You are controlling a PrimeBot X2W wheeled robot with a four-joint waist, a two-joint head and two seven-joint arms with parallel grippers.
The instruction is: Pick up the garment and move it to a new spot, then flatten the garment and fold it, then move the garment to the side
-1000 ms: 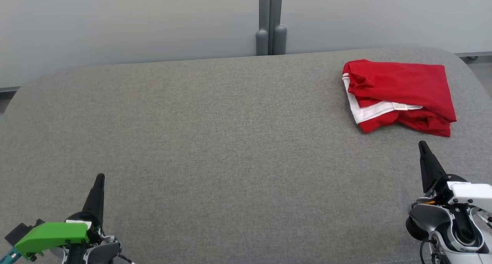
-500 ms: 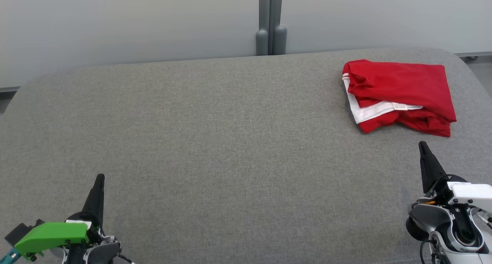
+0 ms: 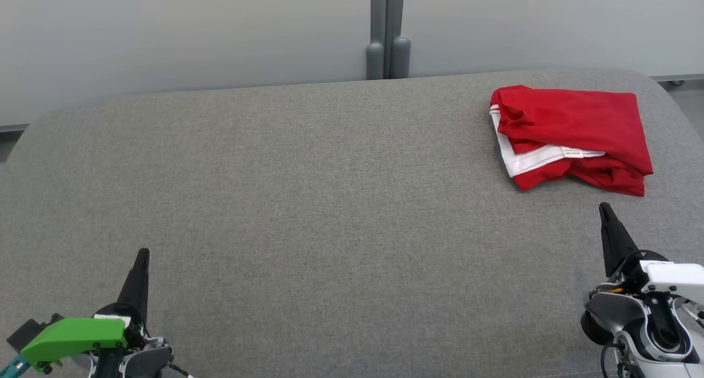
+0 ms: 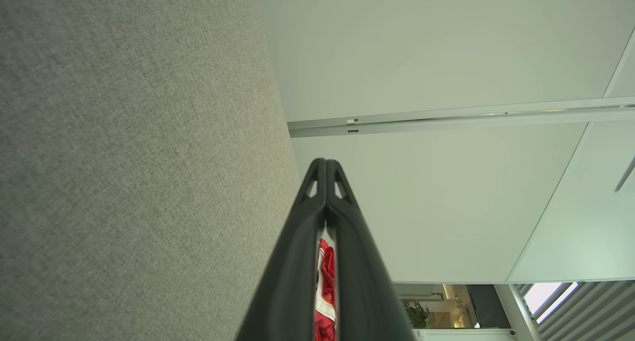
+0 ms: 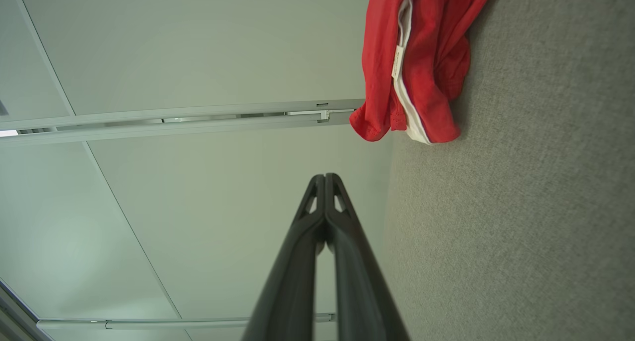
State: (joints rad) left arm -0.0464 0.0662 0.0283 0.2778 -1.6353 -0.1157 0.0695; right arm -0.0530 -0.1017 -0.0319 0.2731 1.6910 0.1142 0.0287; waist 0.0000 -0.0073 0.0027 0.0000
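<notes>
A red garment (image 3: 572, 138) with a white band lies folded in a loose bundle at the far right of the grey padded table (image 3: 308, 202). In the right wrist view the red garment (image 5: 416, 63) sits ahead of the fingers. A sliver of the red garment (image 4: 325, 291) shows between the finger bases in the left wrist view. My right gripper (image 3: 605, 207) is shut and empty, a short way in front of the garment. My left gripper (image 3: 143, 252) is shut and empty at the near left, far from it.
A pale wall (image 3: 192, 31) with a grey post (image 3: 388, 37) stands behind the table. The table's rounded far right corner (image 3: 654, 81) lies just beyond the garment. Bare grey fabric spreads across the middle and left.
</notes>
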